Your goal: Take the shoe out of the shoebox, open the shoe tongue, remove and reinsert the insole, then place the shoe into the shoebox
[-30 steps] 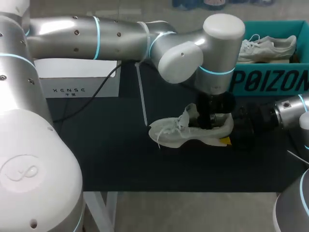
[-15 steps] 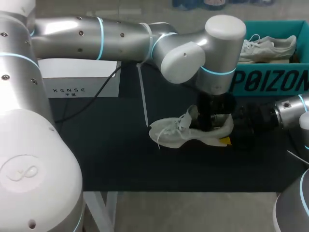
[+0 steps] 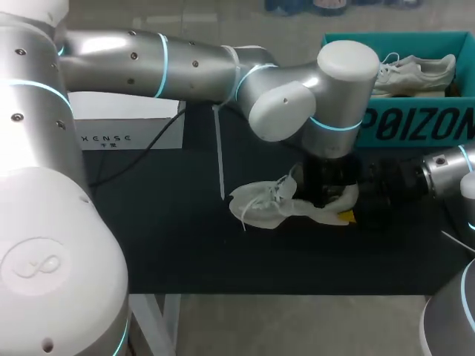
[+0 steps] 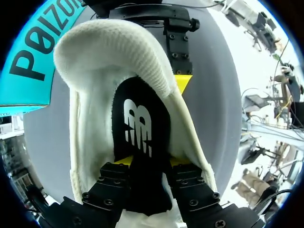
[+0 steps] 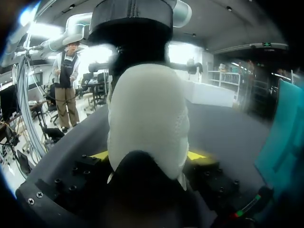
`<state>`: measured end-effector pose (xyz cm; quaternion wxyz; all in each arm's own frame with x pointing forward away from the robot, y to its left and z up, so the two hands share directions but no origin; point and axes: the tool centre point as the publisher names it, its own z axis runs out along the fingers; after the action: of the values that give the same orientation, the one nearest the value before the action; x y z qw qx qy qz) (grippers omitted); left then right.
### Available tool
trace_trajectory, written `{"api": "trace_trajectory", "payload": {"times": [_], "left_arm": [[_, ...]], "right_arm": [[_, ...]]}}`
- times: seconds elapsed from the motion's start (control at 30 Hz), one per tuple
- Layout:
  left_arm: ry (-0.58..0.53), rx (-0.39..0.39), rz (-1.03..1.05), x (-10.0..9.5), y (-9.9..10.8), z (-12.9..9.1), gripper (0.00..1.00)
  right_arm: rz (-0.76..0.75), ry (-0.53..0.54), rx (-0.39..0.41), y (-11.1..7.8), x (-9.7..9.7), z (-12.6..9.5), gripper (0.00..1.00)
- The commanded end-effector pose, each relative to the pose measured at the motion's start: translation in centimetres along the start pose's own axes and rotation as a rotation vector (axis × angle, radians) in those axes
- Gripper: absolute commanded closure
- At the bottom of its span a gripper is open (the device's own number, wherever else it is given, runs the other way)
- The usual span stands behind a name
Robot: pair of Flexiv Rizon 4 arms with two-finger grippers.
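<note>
The white shoe (image 3: 271, 206) lies on the dark bench (image 3: 171, 237) just in front of the teal shoebox (image 3: 415, 122). The left tool (image 4: 151, 160) is down inside the shoe's opening, set narrow, and seems to pinch the black insole (image 4: 140, 123). The right tool (image 5: 148, 155) clamps the heel, one yellow tip on each flank. A second shoe (image 3: 415, 73) rests inside the shoebox.

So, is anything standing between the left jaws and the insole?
Nothing visible. The left jaws are inside the shoe, closed on the black insole from both sides; the right jaws hold the heel.
</note>
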<state>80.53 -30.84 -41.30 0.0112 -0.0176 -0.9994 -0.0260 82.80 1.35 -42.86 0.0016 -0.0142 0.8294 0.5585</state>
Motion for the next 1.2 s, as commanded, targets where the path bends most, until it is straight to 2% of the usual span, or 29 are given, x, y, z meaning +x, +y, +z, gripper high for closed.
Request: {"api": "trace_trajectory", "payload": {"times": [0.03, 0.07, 0.1, 0.17, 0.33, 0.5, 0.83, 1.2], "left_arm": [[-0.029, -0.005, 0.02, 1.0, -0.3, 2.7, 0.57], [-0.036, -0.007, 0.026, 1.1, -0.3, 3.0, 0.62], [-0.044, -0.012, 0.03, 1.1, -0.3, 3.2, 0.7], [-0.066, -0.022, 0.023, 0.9, -0.2, 3.4, 1.0], [-0.159, -0.06, 0.025, 0.3, 0.4, 3.5, 1.0], [-0.212, -0.051, 0.008, -0.4, 1.1, 2.8, 1.0], [-0.26, -0.023, 0.014, -0.7, 1.3, 1.1, 1.0], [-0.294, 0.01, 0.02, -0.9, 1.1, -2.0, 1.0]], "right_arm": [[0.002, -0.005, 0.003, -0.1, -0.1, 0.1, 1.0], [0.002, -0.005, 0.003, -0.1, -0.1, 0.1, 1.0], [0.002, -0.005, 0.003, -0.1, -0.1, 0.1, 1.0], [0.002, -0.005, 0.003, -0.1, -0.1, 0.1, 1.0], [0.002, -0.005, 0.003, -0.1, -0.1, 0.1, 1.0], [0.002, -0.005, 0.003, -0.1, -0.1, 0.1, 1.0], [0.002, -0.005, 0.003, -0.1, -0.1, 0.1, 1.0], [0.002, -0.005, 0.003, -0.1, -0.1, 0.1, 1.0]]}}
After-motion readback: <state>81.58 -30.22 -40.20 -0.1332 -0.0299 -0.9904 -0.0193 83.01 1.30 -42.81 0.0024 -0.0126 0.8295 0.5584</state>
